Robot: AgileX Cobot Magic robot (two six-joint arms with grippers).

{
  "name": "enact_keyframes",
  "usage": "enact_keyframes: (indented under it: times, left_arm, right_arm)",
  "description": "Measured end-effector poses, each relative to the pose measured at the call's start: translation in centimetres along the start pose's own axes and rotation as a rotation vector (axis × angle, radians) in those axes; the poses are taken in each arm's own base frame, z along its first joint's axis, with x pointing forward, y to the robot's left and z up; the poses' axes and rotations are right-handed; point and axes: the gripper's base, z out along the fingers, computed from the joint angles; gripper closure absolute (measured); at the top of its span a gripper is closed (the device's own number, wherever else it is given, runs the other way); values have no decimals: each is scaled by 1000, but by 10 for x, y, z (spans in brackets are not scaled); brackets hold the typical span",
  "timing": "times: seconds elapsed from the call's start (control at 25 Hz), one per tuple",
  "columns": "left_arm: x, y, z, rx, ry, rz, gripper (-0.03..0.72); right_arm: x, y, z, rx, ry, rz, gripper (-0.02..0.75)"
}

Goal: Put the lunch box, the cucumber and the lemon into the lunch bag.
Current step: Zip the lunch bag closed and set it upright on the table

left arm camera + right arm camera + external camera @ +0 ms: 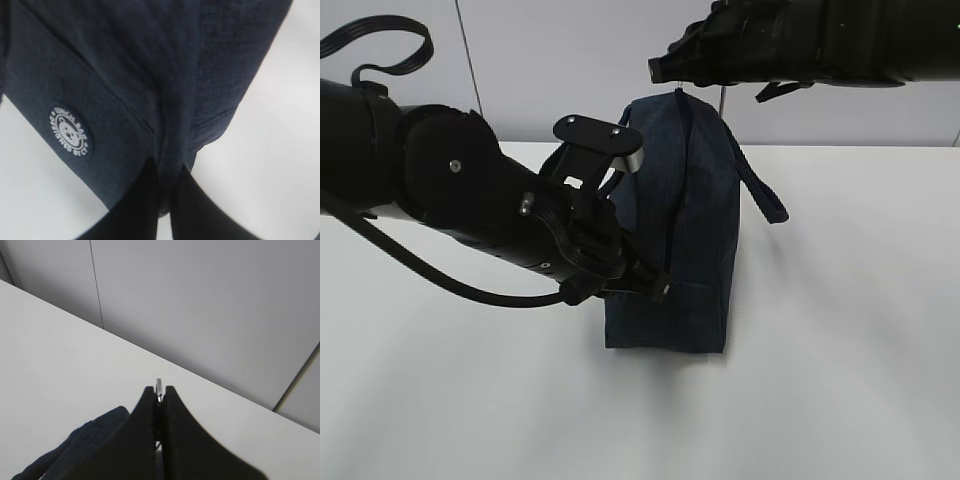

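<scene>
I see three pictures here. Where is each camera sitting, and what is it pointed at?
Exterior view: faces the table from the front, slanting down at the lunch bag; both arms show.
Left wrist view: on the left arm, close against the bag's side and round logo; left gripper pinches the fabric.
Right wrist view: on the right arm, looking over the table toward the wall; right gripper pinches the metal ring pull.
All share the bag.

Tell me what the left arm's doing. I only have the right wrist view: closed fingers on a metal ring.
Observer: Left gripper is shut on the lunch bag, pinching fabric low on its near end.
Operator: Bag upright?
Observer: Yes, standing on the table, with the right gripper just above its top edge.
Operator: Food items out?
Observer: No lunch box, cucumber or lemon shows in any view.
</scene>
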Motion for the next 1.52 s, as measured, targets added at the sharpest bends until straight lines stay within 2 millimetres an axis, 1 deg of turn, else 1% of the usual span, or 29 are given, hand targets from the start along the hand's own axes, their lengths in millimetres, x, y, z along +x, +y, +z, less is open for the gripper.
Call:
enact_keyframes:
  times: [0.24,0.4,0.56,0.8,0.88,0.92,1.08,1.16,1.28,1.4,1.52]
  left_arm:
    - [0,0,0,0,2,0,691]
    - [4,0,1,0,17,1,691]
    - [6,0,1,2,35,3,691]
    - [8,-1,0,15,57,-21,680]
    - [7,-3,-5,27,59,-39,644]
    - [6,-4,-8,36,66,-46,611]
    - [-7,-14,-30,86,52,-65,435]
    - [-14,-17,-41,114,36,-95,380]
    - [-23,-14,-54,156,36,-178,353]
    - [-35,-1,-62,160,12,-234,346]
    - [-49,17,-70,137,-42,-274,345]
  right_arm:
    - [3,-4,28,4,-4,9,738]
    - [13,-11,43,16,14,18,738]
    - [21,-15,48,24,34,22,738]
    - [20,-15,48,21,30,24,738]
    - [20,-15,48,19,29,24,738]
    - [20,-15,48,19,29,24,738]
    - [20,-15,48,20,27,24,738]
    - [20,-15,48,22,27,24,738]
    - [20,-15,48,22,27,24,738]
    - [20,-15,48,22,27,24,738]
    - [20,-15,48,22,27,24,738]
